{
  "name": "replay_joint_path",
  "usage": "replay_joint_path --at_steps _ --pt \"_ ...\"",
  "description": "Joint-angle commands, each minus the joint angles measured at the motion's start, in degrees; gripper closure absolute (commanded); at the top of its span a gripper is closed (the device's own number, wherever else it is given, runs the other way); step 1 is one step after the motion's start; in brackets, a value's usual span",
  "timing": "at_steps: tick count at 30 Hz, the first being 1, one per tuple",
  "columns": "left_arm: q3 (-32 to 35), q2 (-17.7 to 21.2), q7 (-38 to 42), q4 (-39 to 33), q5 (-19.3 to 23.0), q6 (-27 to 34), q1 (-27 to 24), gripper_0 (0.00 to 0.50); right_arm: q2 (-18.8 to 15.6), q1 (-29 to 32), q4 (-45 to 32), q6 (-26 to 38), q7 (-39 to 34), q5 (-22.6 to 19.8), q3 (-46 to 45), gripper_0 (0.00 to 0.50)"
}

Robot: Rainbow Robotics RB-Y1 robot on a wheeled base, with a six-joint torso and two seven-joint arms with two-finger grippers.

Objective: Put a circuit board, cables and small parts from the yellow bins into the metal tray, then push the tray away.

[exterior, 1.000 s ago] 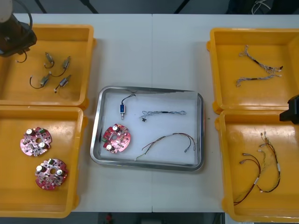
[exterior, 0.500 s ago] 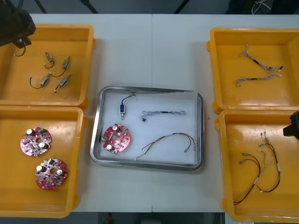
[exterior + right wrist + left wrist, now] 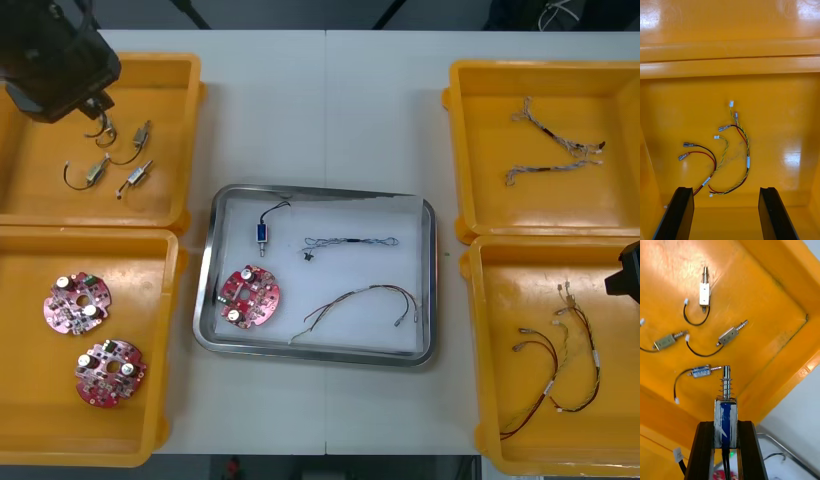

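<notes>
Over far-left bin point(image 3: 193, 100): left gripper point(image 3: 725, 423) clamped on a small part point(image 3: 726, 414), four more parts point(image 3: 732, 336) loose on the bin floor beneath. Right gripper point(image 3: 725, 191) fingers spread, above red/yellow cables point(image 3: 738, 150) in near-right bin point(image 3: 478, 300). Tray point(image 3: 204, 300) mid-table holds board point(image 3: 250, 296), blue part point(image 3: 262, 236), two cables point(image 3: 350, 242).

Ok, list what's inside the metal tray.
Inside the metal tray: a red circuit board, a small metal part, a blue and white cable and a red and yellow cable. What lies beneath the board is covered. The left end effector grips another part above a yellow bin.
</notes>
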Motion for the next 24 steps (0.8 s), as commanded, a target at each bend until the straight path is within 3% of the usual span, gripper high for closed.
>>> replay_joint_path --at_steps 1,6,19,24 --pt "1.47 0.79 1.17 -6.98 -1.96 2.07 2.30 0.500 -2.01 0.77 -1.60 -0.04 0.44 -0.40 -1.56 0.000" --pt "1.47 -2.11 9.34 -14.54 -6.71 2.33 5.55 0.500 -2.01 0.77 -1.60 -0.04 0.44 -0.40 -1.56 0.000" --pt "0.86 -11.69 11.54 -22.10 -13.12 5.06 9.07 0.500 -2.01 0.77 -1.60 -0.04 0.44 -0.40 -1.56 0.000" --pt "-2.39 -14.59 15.14 -24.91 -16.64 6.11 9.16 0.500 -2.01 0.77 -1.60 -0.04 0.44 -0.40 -1.56 0.000"
